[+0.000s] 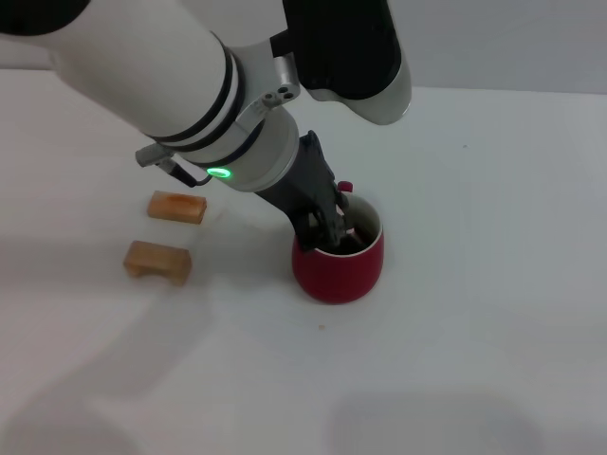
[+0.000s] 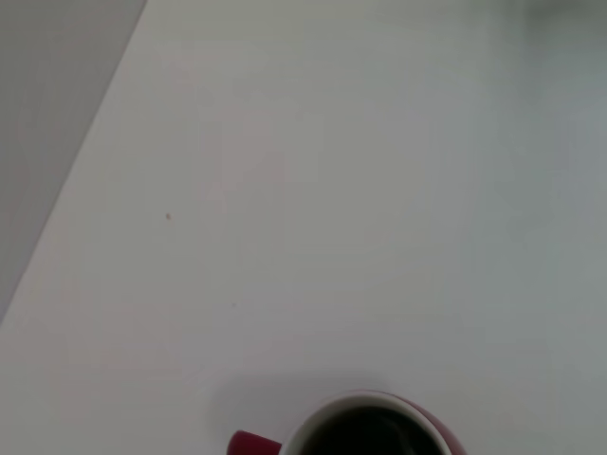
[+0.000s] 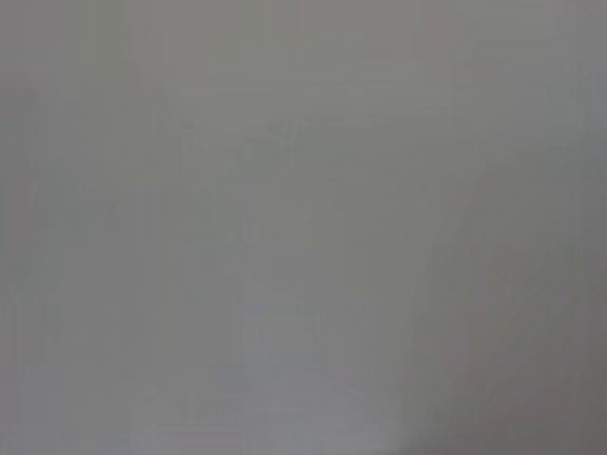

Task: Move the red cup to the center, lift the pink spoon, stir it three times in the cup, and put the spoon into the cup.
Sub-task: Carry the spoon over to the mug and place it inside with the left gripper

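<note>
The red cup (image 1: 339,270) stands on the white table near the middle, its small handle pointing away from me. My left gripper (image 1: 325,230) reaches down from the left into the cup's mouth, over the dark liquid. The pink spoon is in my left gripper, mostly hidden behind the fingers. In the left wrist view the red cup's (image 2: 375,428) white rim, dark liquid and red handle show at the picture's edge. The right gripper is out of view; the right wrist view shows only plain grey.
Two tan wooden blocks (image 1: 177,206) (image 1: 157,259) lie on the table to the left of the cup. The left arm's large white forearm (image 1: 152,76) crosses above the table's far left. White table surface (image 1: 474,284) lies right of the cup.
</note>
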`<state>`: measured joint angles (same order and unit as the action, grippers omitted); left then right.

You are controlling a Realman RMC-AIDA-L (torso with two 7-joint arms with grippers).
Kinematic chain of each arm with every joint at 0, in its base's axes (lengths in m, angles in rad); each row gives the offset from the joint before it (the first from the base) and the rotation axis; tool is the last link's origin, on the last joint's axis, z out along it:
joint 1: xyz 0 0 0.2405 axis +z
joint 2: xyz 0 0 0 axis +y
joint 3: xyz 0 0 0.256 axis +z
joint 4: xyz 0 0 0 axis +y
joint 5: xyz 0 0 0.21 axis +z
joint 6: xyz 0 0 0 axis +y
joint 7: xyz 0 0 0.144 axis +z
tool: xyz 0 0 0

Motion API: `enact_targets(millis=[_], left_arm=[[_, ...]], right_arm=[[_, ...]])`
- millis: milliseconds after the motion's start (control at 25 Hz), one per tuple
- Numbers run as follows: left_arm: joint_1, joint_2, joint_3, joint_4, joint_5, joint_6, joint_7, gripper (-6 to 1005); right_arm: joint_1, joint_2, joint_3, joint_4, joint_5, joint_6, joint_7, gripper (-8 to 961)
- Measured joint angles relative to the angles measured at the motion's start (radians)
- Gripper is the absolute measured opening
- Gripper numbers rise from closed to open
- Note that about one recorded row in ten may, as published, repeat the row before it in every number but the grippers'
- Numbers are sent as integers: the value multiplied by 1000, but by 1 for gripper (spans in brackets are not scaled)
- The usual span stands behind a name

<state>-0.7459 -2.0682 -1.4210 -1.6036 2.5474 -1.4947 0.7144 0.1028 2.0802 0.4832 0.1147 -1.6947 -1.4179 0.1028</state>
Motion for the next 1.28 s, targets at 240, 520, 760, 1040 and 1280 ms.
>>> enact_targets(millis=[240,520,760,1040,1280], left_arm=[[32,3,-3,-45,7,-31,-7,167],[42,5,-13,-45,47,-48,-12,167],[37,6,-49,-24,70,-43,-11,167],[13,6,-65,23,76,-8,-1,174],[-1,3,-59,30,74,9,0,180]], right_arm=[[12,0,0,-3,-2,13,0,0],[25,0,0,-4,-2,25,0,-1],[28,0,1,-4,-2,25,0,0],[29,0,4,-4,-2,25,0,0],[24,0,0,-4,2,25,0,-1]])
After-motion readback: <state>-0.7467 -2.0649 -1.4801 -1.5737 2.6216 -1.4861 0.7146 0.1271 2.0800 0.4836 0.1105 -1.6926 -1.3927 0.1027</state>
